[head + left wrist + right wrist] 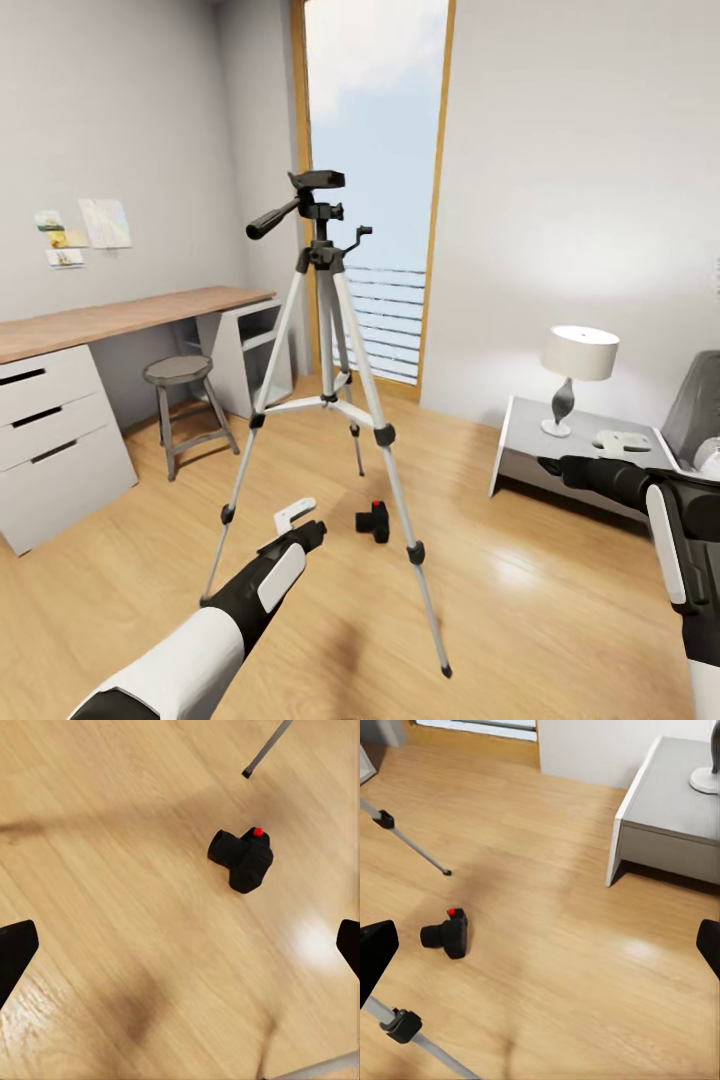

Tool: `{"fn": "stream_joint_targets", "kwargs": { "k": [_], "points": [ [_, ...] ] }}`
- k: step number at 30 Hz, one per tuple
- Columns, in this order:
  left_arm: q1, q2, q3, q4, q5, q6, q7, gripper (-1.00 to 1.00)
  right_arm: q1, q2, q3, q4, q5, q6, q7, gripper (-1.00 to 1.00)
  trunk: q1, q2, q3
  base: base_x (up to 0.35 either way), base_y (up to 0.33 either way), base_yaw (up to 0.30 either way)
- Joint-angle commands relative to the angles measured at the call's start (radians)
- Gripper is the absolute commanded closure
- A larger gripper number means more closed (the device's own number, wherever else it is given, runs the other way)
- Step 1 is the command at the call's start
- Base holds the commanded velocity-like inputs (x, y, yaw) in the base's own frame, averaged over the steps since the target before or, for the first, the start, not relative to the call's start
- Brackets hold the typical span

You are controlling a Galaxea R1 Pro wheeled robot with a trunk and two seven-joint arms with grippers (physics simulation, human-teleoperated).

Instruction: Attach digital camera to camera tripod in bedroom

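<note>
Head view: your digital camera [373, 521] lies on the floor [520, 590] between the camera tripod [328, 400] legs; both grippers, left gripper [297, 517] and right gripper [620, 441], spread wide, empty.

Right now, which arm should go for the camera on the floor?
Left. The left gripper hangs open just beside the digital camera, which lies under the camera tripod. The right gripper is over by the nightstand.

Digital camera [447, 934] sits on the wood floor [562, 945], red button up, between 2 camera tripod [406, 840] legs. Grey nightstand [667, 825] stands well apart. Right gripper's fingertips [375, 956] spread wide, empty.
</note>
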Motion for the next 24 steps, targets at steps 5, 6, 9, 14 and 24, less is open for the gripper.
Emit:
{"fn": "stream_joint_targets", "kwargs": {
  "k": [5, 6, 9, 14, 24],
  "points": [
    [0.000, 0.001, -0.006, -0.007, 0.013, 0.001, 0.020, -1.00, -0.001, 0.001, 0.001, 0.000, 0.003, 0.004, 0.004, -1.00, 0.019, -0.036, -0.017, 0.000, 0.000, -0.054],
    [0.000, 0.000, -0.006, -0.008, 0.014, 0.001, 0.021, -1.00, -0.001, 0.001, 0.002, 0.000, 0.003, 0.004, 0.004, -1.00, 0.023, -0.043, -0.020, 0.000, 0.000, -0.026],
    [0.000, 0.000, -0.008, -0.010, 0.014, 0.005, 0.024, -1.00, -0.001, 0.001, 0.014, 0.000, 0.002, 0.004, 0.004, -1.00, 0.034, -0.064, -0.029, 0.000, 0.000, -0.017],
    [-0.007, 0.001, -0.018, -0.012, -0.014, 0.003, 0.029, -1.00, -0.001, 0.001, 0.057, 0.001, 0.001, 0.004, 0.004, -1.00, 0.054, -0.099, -0.045, 0.000, 0.000, -0.004],
    [-0.045, 0.023, -0.026, -0.004, -0.116, -0.046, 0.017, -1.00, 0.032, 0.000, 0.066, 0.001, -0.009, 0.004, 0.089, -1.00, 0.092, -0.169, -0.076, 0.000, 0.000, 0.000]
  ]
}}
